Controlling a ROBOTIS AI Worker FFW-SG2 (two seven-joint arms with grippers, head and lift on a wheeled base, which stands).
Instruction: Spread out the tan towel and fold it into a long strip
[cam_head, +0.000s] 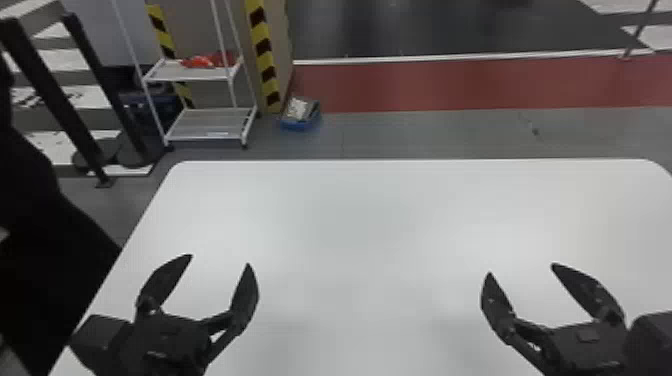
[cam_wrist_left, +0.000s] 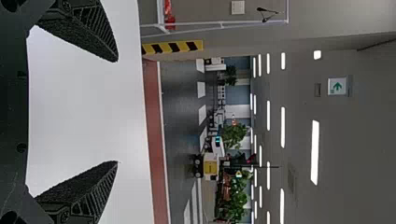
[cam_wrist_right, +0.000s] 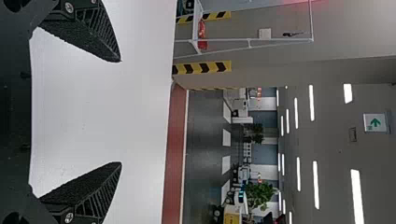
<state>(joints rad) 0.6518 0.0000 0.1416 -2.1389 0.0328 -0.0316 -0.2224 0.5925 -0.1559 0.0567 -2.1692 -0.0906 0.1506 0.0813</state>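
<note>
White smooth-topped table (cam_head: 350, 215): rounded at its far corners, the landmark for the places below.
Black two-fingered left gripper (cam_head: 220, 259): over the near left part of the table, fingers wide apart, nothing between them.
Black two-fingered right gripper (cam_head: 521, 269): over the near right part of the table, fingers likewise spread, holding nothing.
Tan cloth towel: where it lies relative to the table cannot be told from here.
Step in hand: most likely getting ready to take up the towel; folding seems not begun.
Towel approach: best to find the towel's loose edges first, then bring the open fingers down gently beside the table surface, without pressing hard.
Towel pinch: one layer near each of two neighbouring corners should serve; a deep bite could gather a second layer and hide a crease.
Towel spread: draw the corners apart evenly and lay the cloth down flat on the table, smoothing before any fold.
Towel strip: bring long edge to long edge, keeping both grippers level; uneven pulling could skew the strip or drag it across the table.
</note>
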